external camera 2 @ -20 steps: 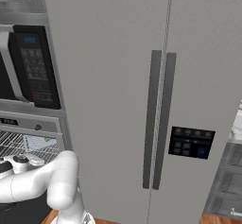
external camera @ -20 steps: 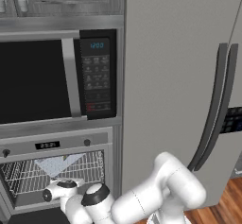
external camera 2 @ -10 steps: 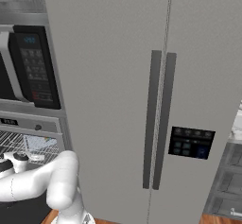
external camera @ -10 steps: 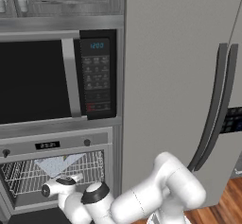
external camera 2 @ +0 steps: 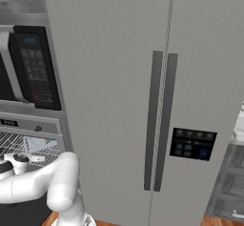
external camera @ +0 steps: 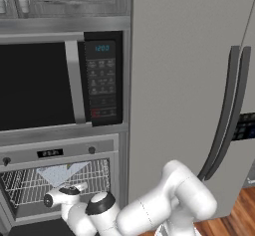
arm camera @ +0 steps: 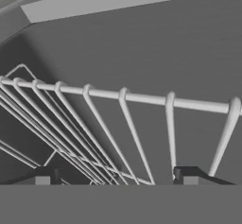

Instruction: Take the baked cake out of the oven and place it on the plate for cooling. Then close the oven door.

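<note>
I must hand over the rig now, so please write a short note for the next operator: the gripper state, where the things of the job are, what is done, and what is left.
Gripper: open, holding nothing, at the front edge of a wire rack.
Oven: open, under the microwave; the arm reaches into its mouth. The oven door cannot be made out in the base views.
Cake and plate: I cannot point to either in these pictures; a pale flat shape lies on the rack, but what it is I cannot tell.
Done: oven opened.
Left: find the cake, move it to the plate, close the door.

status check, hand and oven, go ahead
Hand open, empty, at the oven mouth. Wire rack right ahead. No cake or plate in sight.
</note>
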Robot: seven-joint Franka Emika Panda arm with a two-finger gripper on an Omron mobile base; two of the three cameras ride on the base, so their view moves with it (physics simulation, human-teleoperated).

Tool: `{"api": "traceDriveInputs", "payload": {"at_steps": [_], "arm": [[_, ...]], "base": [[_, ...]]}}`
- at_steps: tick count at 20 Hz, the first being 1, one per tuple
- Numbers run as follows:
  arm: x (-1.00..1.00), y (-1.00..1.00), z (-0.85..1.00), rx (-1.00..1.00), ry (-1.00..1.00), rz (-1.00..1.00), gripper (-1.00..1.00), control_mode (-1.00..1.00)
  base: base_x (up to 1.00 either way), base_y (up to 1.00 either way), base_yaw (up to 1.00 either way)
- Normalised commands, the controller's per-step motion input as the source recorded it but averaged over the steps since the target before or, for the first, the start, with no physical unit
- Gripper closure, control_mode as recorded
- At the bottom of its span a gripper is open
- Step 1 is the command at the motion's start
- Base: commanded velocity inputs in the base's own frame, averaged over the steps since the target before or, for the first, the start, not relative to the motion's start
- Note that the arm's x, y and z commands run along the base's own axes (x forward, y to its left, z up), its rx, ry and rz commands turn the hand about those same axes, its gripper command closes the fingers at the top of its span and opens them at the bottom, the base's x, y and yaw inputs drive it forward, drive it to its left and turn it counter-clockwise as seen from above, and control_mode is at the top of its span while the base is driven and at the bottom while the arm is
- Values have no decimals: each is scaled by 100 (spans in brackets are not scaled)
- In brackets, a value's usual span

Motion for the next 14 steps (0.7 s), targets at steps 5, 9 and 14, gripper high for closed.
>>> {"api": "traceDriveInputs", "payload": {"at_steps": [5,9,14], "arm": [[-40,6,-94,-32,1,0,-100,-100],[-48,19,-94,-34,3,0,-100,-100],[-52,23,-93,-34,8,0,-100,-100]], "base": [[0,0,0],[0,0,0],[0,0,0]]}}
